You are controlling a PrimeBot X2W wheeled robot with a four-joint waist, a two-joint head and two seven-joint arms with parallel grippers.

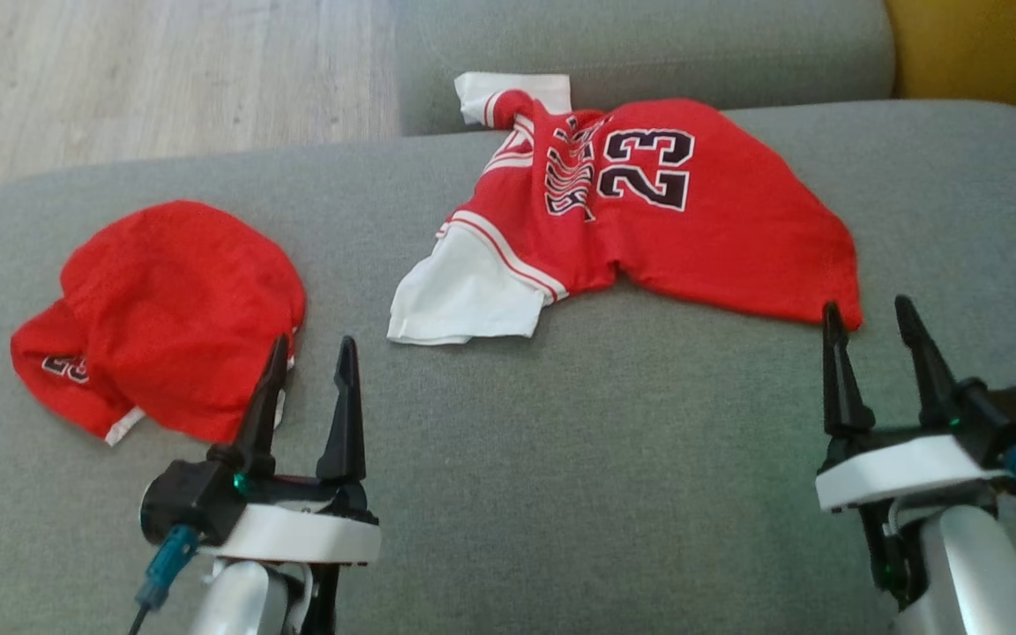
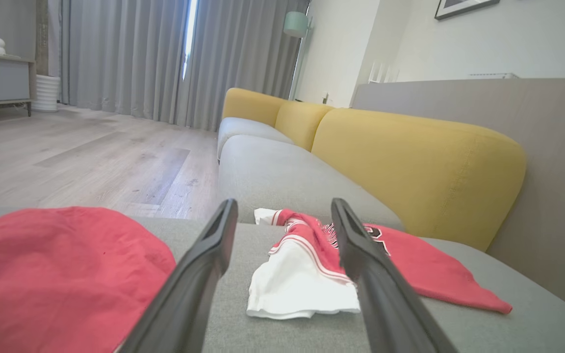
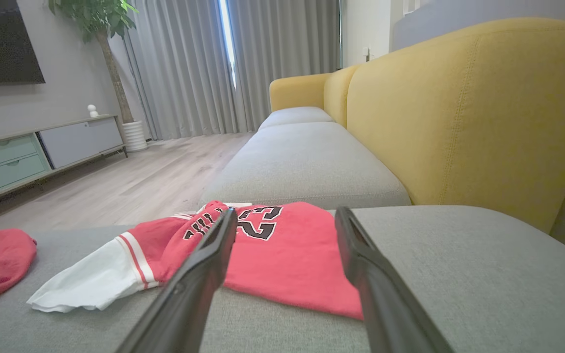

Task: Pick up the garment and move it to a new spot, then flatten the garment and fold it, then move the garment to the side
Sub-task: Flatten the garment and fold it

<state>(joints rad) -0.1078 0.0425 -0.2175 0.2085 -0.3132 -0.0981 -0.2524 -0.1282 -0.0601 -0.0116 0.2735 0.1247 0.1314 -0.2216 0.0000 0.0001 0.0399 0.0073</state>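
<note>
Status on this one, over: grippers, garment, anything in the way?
Both open and empty: left gripper, right gripper. Rumpled red 23 jersey on grey cushion, ungripped. Also there: second red garment, bunched by left gripper.

Red-and-white garment [image 2: 302, 289] on grey sofa [image 2: 483, 328], beyond wide-spread left gripper [image 2: 284, 206]

A long sofa [image 1: 561, 441] has grey seat cushions and rounded yellow backrests [image 3: 459, 122]. Pale wood floor [image 2: 91, 157] runs beside it to grey curtains [image 3: 189, 68], where daylight shows through a narrow gap [image 3: 226, 39]. A low cabinet [image 3: 42, 152] stands along the grey wall under a dark TV [image 3: 3, 41], with a plant [image 3: 98, 14] in a white ribbed pot [image 3: 134, 136] beside it. A mint lamp [image 2: 295, 23] stands near the corner, and a framed picture [image 2: 464, 6] hangs on the white wall [image 2: 508, 44].
</note>
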